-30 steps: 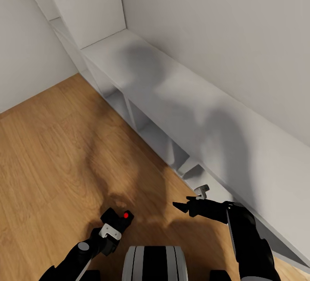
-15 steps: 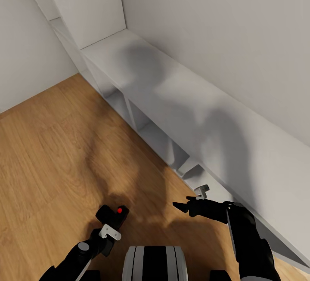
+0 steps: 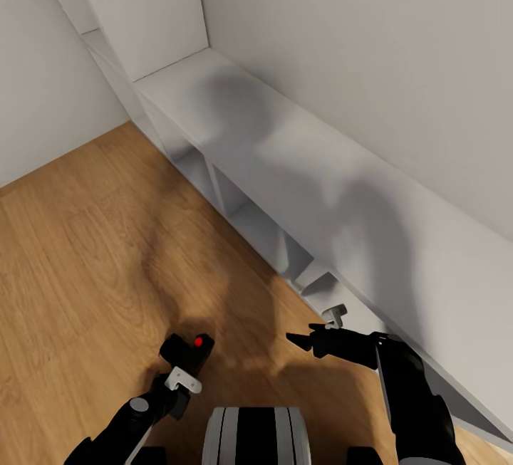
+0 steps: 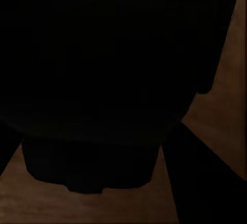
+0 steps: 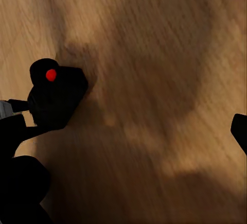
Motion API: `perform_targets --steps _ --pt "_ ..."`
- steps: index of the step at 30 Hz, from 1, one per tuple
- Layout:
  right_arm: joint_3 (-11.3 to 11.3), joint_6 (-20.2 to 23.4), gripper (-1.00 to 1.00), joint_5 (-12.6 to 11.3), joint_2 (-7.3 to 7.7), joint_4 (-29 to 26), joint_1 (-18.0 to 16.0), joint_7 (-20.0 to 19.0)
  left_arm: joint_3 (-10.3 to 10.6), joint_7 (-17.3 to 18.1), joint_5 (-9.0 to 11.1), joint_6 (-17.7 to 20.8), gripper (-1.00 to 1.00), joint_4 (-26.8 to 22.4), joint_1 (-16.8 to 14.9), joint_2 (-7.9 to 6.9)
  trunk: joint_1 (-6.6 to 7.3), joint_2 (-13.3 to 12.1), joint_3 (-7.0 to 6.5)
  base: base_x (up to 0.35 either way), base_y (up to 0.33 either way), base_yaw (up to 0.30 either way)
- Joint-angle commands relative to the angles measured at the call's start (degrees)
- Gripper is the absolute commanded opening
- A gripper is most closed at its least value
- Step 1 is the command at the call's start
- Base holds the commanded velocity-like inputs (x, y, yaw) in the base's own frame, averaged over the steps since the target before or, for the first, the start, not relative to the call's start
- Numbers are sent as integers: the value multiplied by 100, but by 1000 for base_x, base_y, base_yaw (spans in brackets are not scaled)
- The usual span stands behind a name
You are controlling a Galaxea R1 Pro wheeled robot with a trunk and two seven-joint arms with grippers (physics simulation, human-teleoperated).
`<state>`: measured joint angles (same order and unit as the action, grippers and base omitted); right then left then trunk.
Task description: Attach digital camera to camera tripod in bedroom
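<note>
digital camera (image 3: 189,351) in left tool (image 3: 178,372)

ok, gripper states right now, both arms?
Left gripper: shut on the digital camera, carried above the wood floor.
Right gripper: holding nothing; open or shut cannot be told.

The digital camera (image 3: 189,351) is a small black boxy unit with a bright red dot on its top face. It is held off the light wood plank floor (image 3: 92,251) at the tip of the left hand (image 3: 178,372), near the bottom of the head view. In the left wrist view the camera body (image 4: 103,80) appears as a dark mass close to the lens. In the right wrist view it (image 5: 55,98) appears above the floor (image 5: 154,80), red dot upward.

The bedroom shows white walls (image 3: 370,45) and low white cube shelving (image 3: 285,180) along the wall.
</note>
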<state>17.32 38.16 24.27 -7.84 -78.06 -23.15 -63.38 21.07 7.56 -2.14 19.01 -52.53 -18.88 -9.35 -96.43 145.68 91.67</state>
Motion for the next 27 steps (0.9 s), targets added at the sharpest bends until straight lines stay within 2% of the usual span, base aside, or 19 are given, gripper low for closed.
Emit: perform_targets --steps 1,4,6,7,8,10,12,13,16,19,22,24,27 --pt "17 37 100 43 -7 -12 -5 -51 2 20 -39 33 -100 -102 -2 -5 1 2 4 0 0 0" --pt "17 40 100 43 -7 -18 -5 -52 -51 4 15 55 -100 -473 -2 -5 1 2 4 0 0 0" --pt "17 42 100 43 -7 -17 -5 -52 -120 -71 153 222 -100 -987 -2 -5 1 2 4 0 0 0" --pt "17 42 100 43 -7 -17 -5 -52 -139 -140 267 413 -100 -1292 -2 -5 1 2 4 0 0 0" --pt "17 42 100 41 -7 -16 -5 -52 -156 -290 502 777 -100 -1731 -2 -5 1 2 4 0 0 0" --pt "12 43 100 42 -7 -16 -5 -52 -163 -599 883 1191 -100 -2216 -2 -5 1 2 4 0 0 0" --pt "10 44 100 42 -7 -16 -5 -52 -161 -801 1062 1309 -100 -2398 -2 2 1 2 4 0 0 0" --pt "10 44 100 42 -7 -16 -5 -52 -156 -1024 1215 1384 -100 -2532 -2 22 1 2 4 0 0 0" --pt "9 43 100 43 -7 -16 -5 -52 -155 -1356 1381 1456 -100 -2658 -2 69 1 2 4 0 0 0" --pt "8 43 100 43 -7 -16 -5 -52 -154 -1771 1503 1528 -100 -2748 -2 192 1 2 4 0 0 0" --pt "8 43 100 43 -7 -16 -5 -52 -150 -1919 1533 1551 -100 -2774 -2 251 1 2 4 0 0 0" --pt "18 41 100 24 -42 49 -5 -64 -215 -2005 1628 1577 -100 -2707 25 311 1 2 4 0 0 0" --pt "17 42 100 37 -44 146 -5 -51 -261 -1967 1642 1552 -100 -2609 25 284 1 2 4 0 0 0"
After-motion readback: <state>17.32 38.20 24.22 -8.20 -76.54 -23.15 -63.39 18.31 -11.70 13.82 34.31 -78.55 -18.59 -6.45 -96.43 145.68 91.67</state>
